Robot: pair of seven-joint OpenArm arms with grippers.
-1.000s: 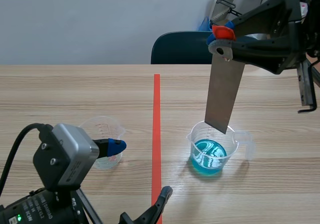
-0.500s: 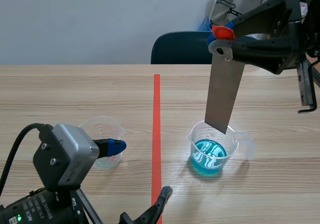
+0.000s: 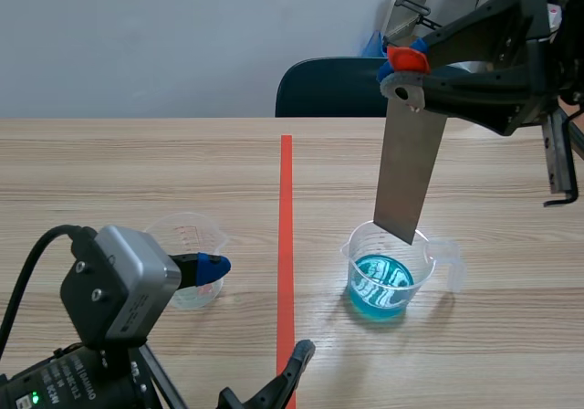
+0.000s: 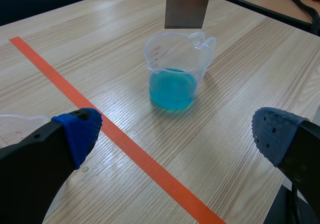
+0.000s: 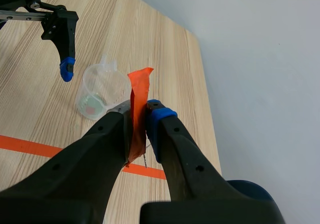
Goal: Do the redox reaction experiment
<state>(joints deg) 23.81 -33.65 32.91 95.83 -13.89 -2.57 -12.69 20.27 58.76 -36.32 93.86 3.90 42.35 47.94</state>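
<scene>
**Metal strip [image 3: 409, 176] parked over the blue beaker [image 3: 388, 277]**

Its lower edge sits just above the beaker's rim. Right gripper [image 3: 401, 67] is pinching the strip's orange-taped top. Left gripper [image 4: 176, 130] is spread wide, off to that beaker's side, next to a small clear cup [image 3: 187, 245].

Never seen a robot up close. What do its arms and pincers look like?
Both arms are black. The left arm carries a silver-grey camera box, a black cable and a small green light. The right arm is an angular black frame. Each arm's jaws are two thick black fingers tipped with dotted blue pads.
</scene>
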